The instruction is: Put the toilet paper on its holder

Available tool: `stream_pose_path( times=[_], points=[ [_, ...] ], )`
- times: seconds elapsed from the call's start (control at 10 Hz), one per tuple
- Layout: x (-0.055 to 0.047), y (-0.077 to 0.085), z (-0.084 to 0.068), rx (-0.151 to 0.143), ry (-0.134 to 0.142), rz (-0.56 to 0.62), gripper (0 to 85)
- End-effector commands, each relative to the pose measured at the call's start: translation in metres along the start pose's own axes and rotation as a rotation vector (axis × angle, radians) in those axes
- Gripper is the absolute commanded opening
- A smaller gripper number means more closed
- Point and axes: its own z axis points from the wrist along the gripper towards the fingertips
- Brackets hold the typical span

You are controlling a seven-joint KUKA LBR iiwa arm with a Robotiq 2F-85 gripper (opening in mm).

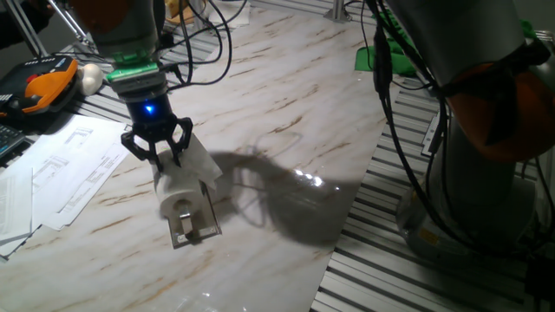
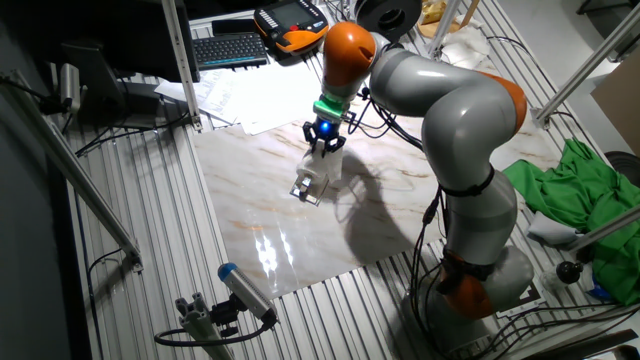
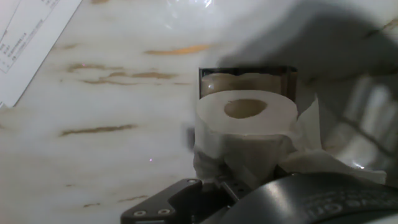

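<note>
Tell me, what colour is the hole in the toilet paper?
Tan cardboard, inside the white toilet paper. The hand view shows it best.

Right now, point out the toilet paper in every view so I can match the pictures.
One fixed view: toilet paper left of centre, under the gripper, above the holder.
The other fixed view: upper centre, below the blue-lit gripper.
Hand view: centre, core facing the camera, holder behind.
Shared landmark: the shiny holder plate.
</note>
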Motion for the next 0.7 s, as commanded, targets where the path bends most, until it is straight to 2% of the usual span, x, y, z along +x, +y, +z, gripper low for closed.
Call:
stream_pose_path(
  times=[0.0, 0.6],
  points=[
    [0.003, 0.000, 0.000, -0.001, 0.001, 0.004, 34.0],
    [0.016, 0.001, 0.004, -0.012, -0.003, 0.014, 34.0]
  ],
)
